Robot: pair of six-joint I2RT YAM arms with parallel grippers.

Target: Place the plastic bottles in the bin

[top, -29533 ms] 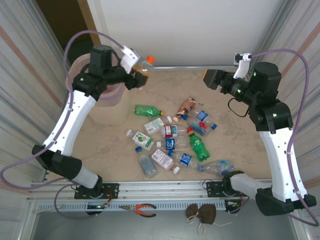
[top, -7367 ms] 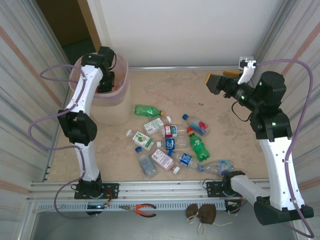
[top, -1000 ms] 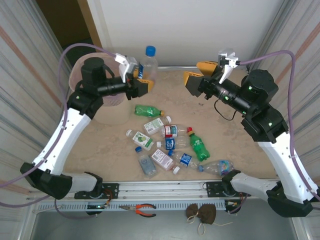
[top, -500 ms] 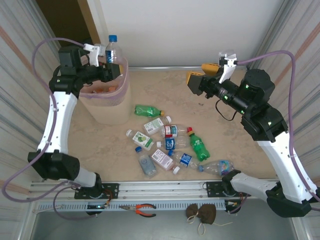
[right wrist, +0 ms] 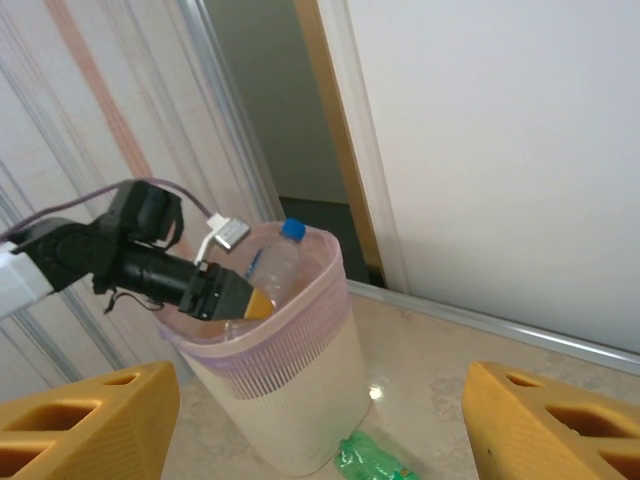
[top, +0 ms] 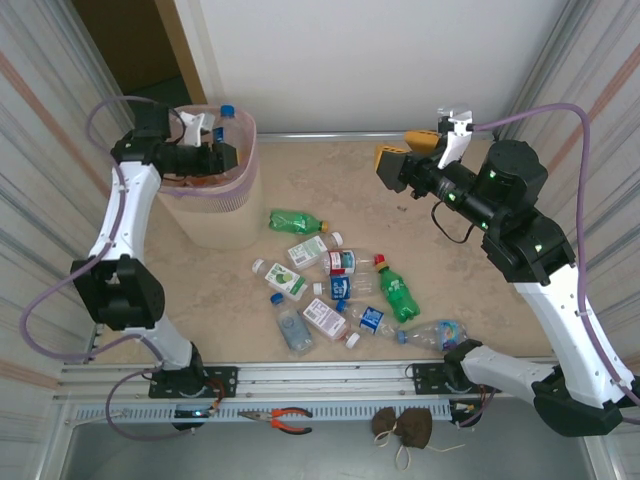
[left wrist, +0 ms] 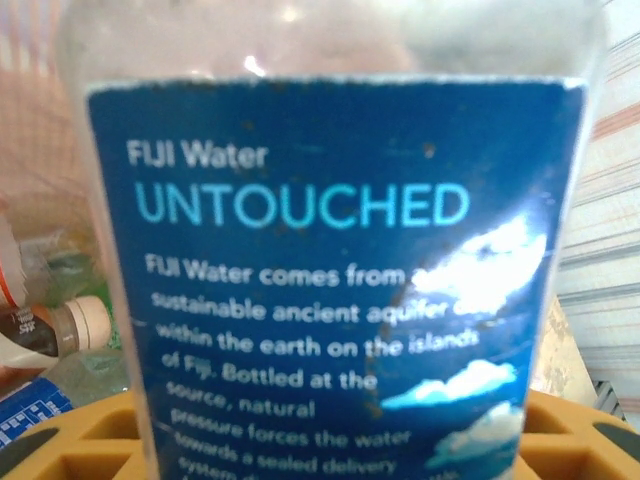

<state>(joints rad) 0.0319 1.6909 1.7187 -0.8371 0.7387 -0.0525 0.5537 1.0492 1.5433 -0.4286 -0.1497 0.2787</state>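
Observation:
A clear, blue-capped water bottle (top: 223, 127) with a dark blue label (left wrist: 330, 250) stands upright in the mouth of the bin (top: 215, 215), a beige ribbed basket with a pink liner. My left gripper (top: 218, 155) is opening around the bottle, its yellow fingers (left wrist: 70, 440) either side of it. The right wrist view shows this bottle (right wrist: 275, 265), the bin (right wrist: 290, 400) and the left gripper (right wrist: 245, 300). My right gripper (top: 400, 155) hangs open and empty above the far table. Several bottles (top: 340, 285) lie mid-table, a green one (top: 297, 220) nearest the bin.
Other bottles (left wrist: 60, 330) lie inside the bin. Orange-handled pliers (top: 280, 418) and a brown object (top: 403, 425) rest on the front rail. Corrugated walls close both sides; a white panel stands behind the table.
My left arm has swung the bottle from above the table leftward to the bin and lowered it into the bin's mouth. The right gripper has barely moved.

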